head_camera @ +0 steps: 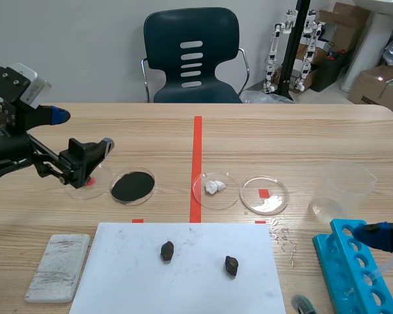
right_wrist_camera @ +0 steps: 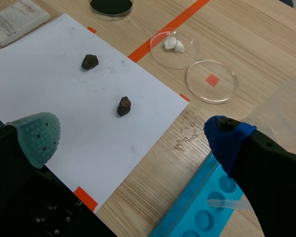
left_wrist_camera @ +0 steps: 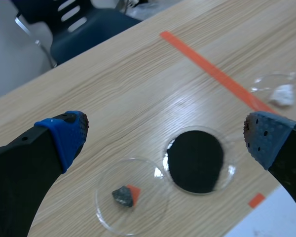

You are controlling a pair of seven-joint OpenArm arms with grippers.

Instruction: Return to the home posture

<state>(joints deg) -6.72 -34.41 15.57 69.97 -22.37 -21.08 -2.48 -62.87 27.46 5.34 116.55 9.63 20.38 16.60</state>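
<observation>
Scene view: claws empty before homing.
My left gripper (left_wrist_camera: 167, 134) gapes over the clear round dish (left_wrist_camera: 150, 210) near the tabletop's left edge; right gripper (right_wrist_camera: 133, 138), wide open, by its near right corner. I judge nothing needs gripping.

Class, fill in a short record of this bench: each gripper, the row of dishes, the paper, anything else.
Left gripper: open, by the stone dish
Right gripper: open, over the rack
Dishes in row: stone, black powder, white lumps, empty dish
On paper: two dark stones
Elsewhere: beaker, block
</observation>
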